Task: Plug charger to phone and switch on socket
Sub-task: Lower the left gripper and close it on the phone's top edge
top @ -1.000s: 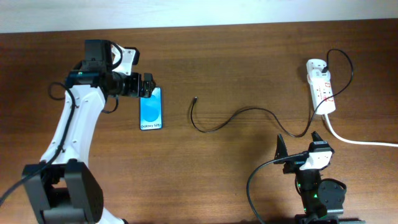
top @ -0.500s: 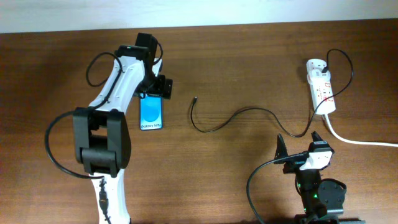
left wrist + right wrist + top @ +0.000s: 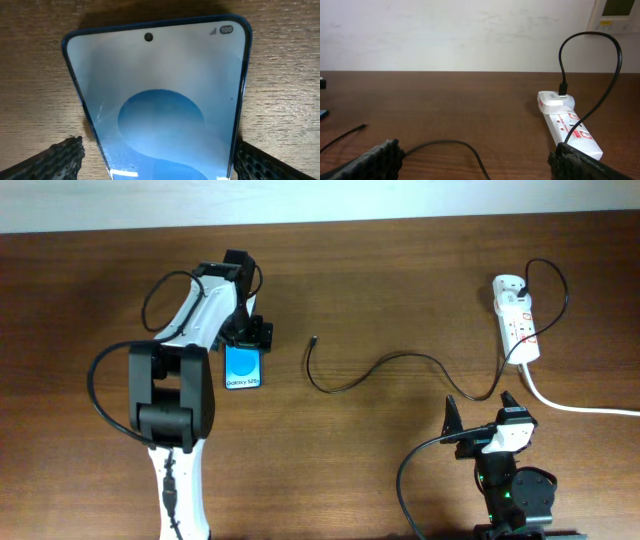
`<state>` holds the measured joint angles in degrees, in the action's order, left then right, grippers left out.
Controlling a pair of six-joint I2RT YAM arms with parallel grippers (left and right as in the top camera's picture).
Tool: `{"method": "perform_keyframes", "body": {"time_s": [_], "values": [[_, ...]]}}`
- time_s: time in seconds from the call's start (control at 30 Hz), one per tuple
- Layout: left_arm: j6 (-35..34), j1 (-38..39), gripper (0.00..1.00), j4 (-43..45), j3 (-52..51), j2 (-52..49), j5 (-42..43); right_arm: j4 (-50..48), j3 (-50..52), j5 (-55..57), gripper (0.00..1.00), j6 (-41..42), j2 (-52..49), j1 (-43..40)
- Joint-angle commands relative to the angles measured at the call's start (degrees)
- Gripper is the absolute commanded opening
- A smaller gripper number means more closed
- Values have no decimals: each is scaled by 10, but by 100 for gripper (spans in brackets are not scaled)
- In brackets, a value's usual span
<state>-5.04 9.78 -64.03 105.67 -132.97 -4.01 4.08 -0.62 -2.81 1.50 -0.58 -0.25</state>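
The phone (image 3: 243,368) lies flat on the wooden table with its blue screen up. It fills the left wrist view (image 3: 160,85). My left gripper (image 3: 247,335) is open and straddles the phone's middle, one finger at each long edge (image 3: 157,160). The charger, a thin black cable (image 3: 400,360), curves across the table; its small plug (image 3: 314,338) lies free to the right of the phone. The white socket (image 3: 515,318) sits at the far right with the cable plugged into its far end (image 3: 567,125). My right gripper (image 3: 480,415) is open and empty near the front edge, above the cable (image 3: 445,145).
A thick white mains cord (image 3: 580,408) runs from the socket to the right edge. A pale wall (image 3: 470,30) stands behind the table's far edge. The right arm's base (image 3: 512,490) is at the front right.
My left arm swung right and turned, bringing the gripper from the phone's upper left down to around its middle, fingers on both sides. The right arm, cable and socket have not moved.
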Motion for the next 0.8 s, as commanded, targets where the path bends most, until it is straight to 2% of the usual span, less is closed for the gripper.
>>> {"method": "perform_keyframes", "body": {"time_s": [0.0, 0.2, 0.5, 0.6, 0.7, 0.77], "values": [[-6, -6, 99, 8, -43, -14, 19, 3, 3, 1, 99, 3, 4, -2], [-5, -18, 100, 22, -53, -14, 89, 3, 3, 0, 98, 3, 4, -2], [-5, -16, 97, 27, -53, -14, 92, 3, 3, 1, 98, 3, 4, -2], [-5, -16, 91, 29, -53, -14, 92, 3, 3, 1, 98, 3, 4, -2], [-6, -15, 80, 29, -53, -14, 92, 3, 3, 1, 98, 3, 4, -2], [-6, -15, 79, 29, -53, -14, 92, 3, 3, 1, 98, 3, 4, -2]]}}
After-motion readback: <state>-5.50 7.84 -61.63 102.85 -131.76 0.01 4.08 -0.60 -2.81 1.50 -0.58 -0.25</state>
